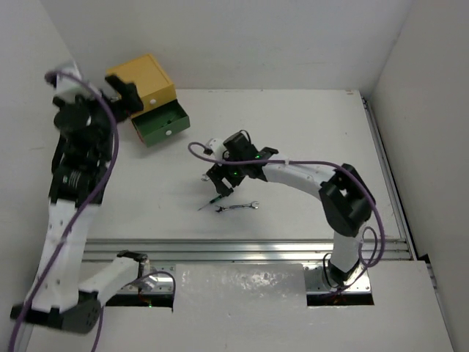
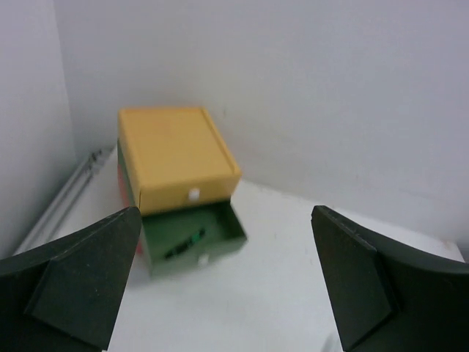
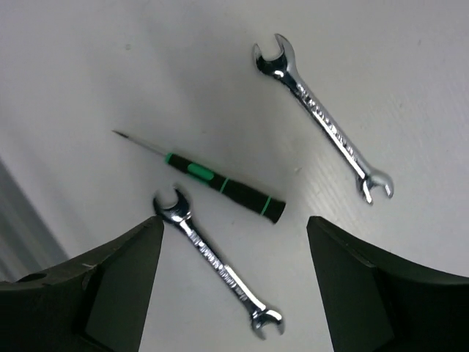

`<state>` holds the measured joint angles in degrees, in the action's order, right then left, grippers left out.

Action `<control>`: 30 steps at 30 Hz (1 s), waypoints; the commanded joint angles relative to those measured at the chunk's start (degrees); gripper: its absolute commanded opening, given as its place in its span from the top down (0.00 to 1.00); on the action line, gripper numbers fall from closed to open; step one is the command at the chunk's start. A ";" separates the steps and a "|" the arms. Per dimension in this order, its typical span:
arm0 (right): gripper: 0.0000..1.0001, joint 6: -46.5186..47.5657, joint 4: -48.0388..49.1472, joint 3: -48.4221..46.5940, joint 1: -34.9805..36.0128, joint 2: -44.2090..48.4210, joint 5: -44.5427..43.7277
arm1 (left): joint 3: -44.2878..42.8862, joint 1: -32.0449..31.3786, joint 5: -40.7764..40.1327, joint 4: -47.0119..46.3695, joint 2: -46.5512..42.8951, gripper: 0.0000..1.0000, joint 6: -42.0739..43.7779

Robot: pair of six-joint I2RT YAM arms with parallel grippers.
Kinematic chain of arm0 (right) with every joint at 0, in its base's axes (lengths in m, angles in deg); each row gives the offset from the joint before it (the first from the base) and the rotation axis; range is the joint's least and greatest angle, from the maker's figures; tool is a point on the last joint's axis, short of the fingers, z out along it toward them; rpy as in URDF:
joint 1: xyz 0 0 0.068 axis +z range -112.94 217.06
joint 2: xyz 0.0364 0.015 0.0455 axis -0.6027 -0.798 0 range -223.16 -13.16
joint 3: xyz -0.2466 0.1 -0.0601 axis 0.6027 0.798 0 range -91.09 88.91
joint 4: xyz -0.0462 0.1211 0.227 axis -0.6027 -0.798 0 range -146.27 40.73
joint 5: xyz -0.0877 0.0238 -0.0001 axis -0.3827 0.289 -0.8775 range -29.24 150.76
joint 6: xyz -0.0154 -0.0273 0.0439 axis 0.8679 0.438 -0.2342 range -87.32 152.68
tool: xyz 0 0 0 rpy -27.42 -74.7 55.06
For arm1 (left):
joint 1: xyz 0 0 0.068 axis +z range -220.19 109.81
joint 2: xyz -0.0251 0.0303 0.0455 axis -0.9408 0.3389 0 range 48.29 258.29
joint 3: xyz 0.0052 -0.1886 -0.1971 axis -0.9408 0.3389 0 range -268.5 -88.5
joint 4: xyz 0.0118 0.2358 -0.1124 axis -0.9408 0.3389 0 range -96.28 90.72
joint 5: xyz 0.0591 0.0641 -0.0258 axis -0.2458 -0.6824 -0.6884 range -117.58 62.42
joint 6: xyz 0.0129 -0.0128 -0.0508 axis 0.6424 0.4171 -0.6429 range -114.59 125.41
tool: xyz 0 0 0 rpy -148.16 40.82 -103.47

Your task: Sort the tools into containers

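The stacked drawers stand at the back left: yellow top (image 1: pixel 141 78) shut, green middle drawer (image 1: pixel 163 125) pulled open, a sliver of orange-red bottom (image 2: pixel 122 183). A black-and-green screwdriver (image 2: pixel 184 244) lies inside the green drawer (image 2: pixel 220 224). My left gripper (image 1: pixel 124 99) is open and empty, raised in front of the drawers (image 2: pixel 176 150). My right gripper (image 1: pixel 220 183) is open and empty just above two silver wrenches (image 3: pixel 217 260) (image 3: pixel 322 125) and a black-green screwdriver (image 3: pixel 220 183) on the table. In the top view one wrench (image 1: pixel 239 207) and the screwdriver (image 1: pixel 209 203) show.
White walls close the table at the back and both sides. A metal rail (image 1: pixel 242 249) runs along the near edge. A purple cable (image 1: pixel 201 155) loops beside the right wrist.
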<state>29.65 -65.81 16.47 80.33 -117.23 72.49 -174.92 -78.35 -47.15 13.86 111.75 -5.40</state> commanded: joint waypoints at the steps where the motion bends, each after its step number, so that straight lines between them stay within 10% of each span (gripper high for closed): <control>1: 0.21 11.98 -5.87 -7.16 2.78 -5.94 -7.76 | 15.63 -0.10 5.50 2.81 -10.00 0.00 -4.84; 9: 0.38 24.38 -6.94 -10.43 6.22 -12.55 -5.93 | 33.84 -0.10 7.17 -0.10 -22.94 0.00 -3.78; 30: 0.84 22.37 -5.63 -12.11 4.72 -18.81 -4.34 | 38.24 -0.10 17.10 -0.89 -24.61 0.01 -7.47</control>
<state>52.77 -74.55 2.41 85.57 -136.99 68.82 -137.08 -78.35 -32.90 15.80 88.93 -10.75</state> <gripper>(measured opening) 0.190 0.992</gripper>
